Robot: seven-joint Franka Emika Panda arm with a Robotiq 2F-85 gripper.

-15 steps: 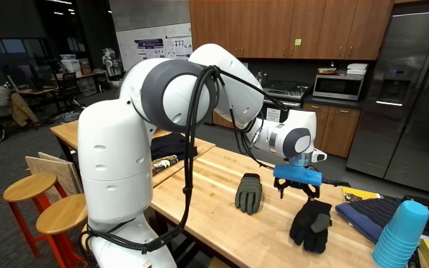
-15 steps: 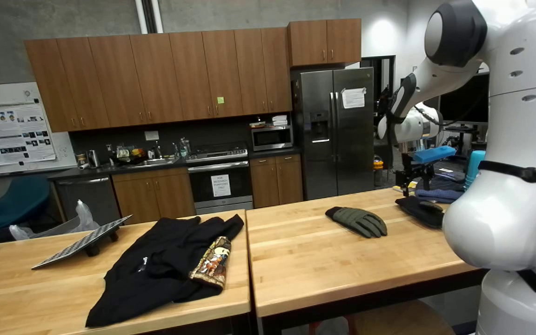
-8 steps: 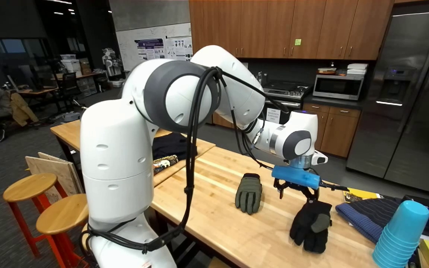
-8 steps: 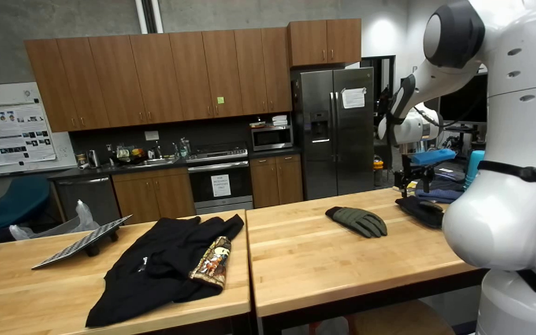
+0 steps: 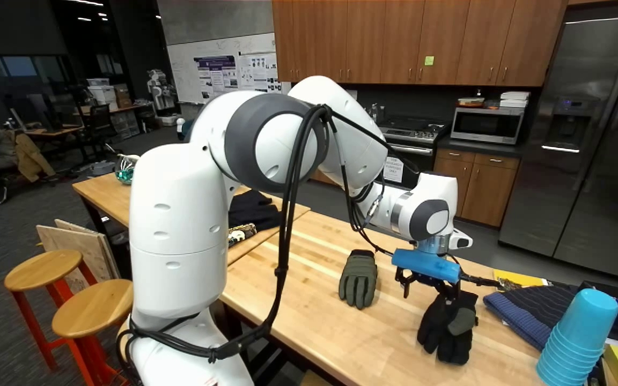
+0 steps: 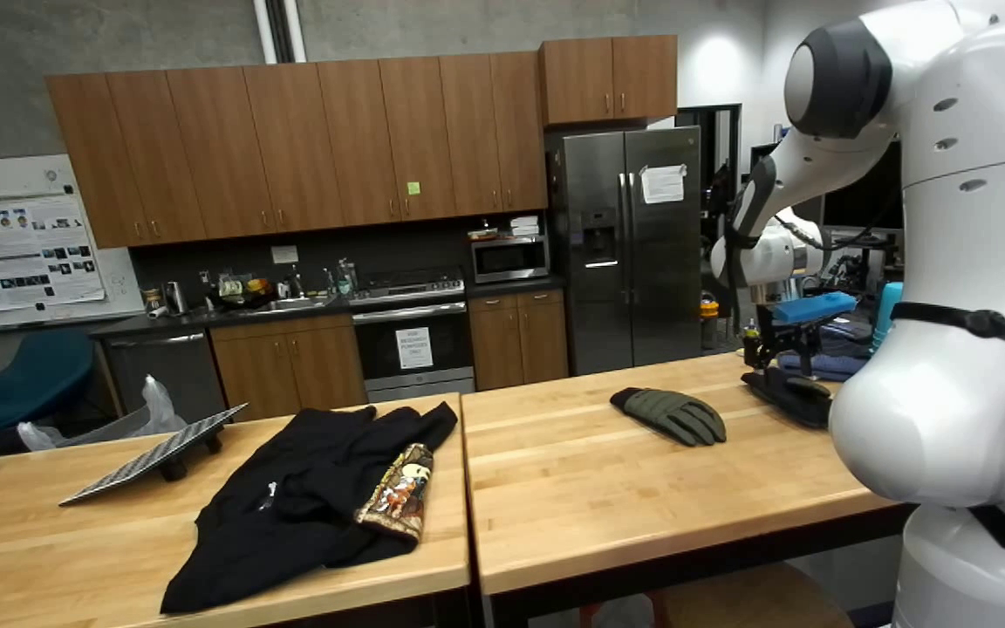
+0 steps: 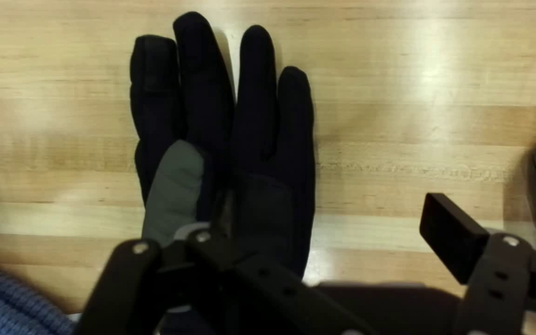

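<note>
Fingers (image 7: 454, 239) spread wide, holding nothing, straddle the edge of the black glove (image 7: 226, 151), palm-up and presumably flat because empty; near it, an olive glove (image 5: 358, 279).

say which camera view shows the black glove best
The wrist view: the black glove is largest there, seen from above, though the gripper covers part of it. Both exterior views show it smaller; in an exterior view the black glove is foreshortened, a low dark shape.
</note>
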